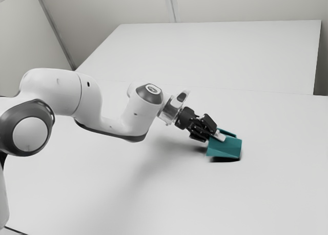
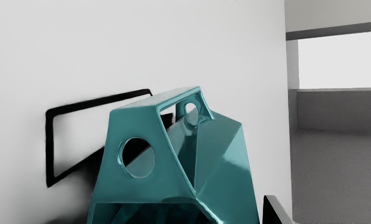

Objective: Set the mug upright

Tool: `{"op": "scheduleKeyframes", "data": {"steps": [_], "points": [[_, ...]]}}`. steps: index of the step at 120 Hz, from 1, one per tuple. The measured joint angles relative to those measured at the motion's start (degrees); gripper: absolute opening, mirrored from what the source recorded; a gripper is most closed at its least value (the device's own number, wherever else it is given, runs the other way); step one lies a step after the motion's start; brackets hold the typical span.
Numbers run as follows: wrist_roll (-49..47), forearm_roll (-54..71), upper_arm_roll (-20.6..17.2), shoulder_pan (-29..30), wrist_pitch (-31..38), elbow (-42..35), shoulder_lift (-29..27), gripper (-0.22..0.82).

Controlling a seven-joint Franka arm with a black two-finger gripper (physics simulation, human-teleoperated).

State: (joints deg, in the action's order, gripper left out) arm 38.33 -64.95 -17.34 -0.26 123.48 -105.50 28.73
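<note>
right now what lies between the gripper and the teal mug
No other thing that I can see: in the exterior view the gripper overlaps the teal mug, leaving no visible gap.

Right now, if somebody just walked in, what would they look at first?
Probably the teal mug at my gripper, because it is the one bright color on the pale table. Next might be the big round hole in the mug's side, with a black, frame-shaped shadow on the table beside it. My white arm stands out too, reaching in from the exterior view's left.
</note>
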Motion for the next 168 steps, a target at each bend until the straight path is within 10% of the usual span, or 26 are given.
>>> {"op": "scheduleKeyframes", "data": {"steps": [65, 121, 168], "points": [[3.4, 3.3, 0.1, -0.7, 1.0, 0.5, -4.7, -0.14], [-19.0, 59.7, 0.8, 3.5, 2.8, -6.3, -16.8, -0.14], [-33.0, 71.4, 0.8, 5.3, 6.3, -14.9, -21.1, -0.16]]}}
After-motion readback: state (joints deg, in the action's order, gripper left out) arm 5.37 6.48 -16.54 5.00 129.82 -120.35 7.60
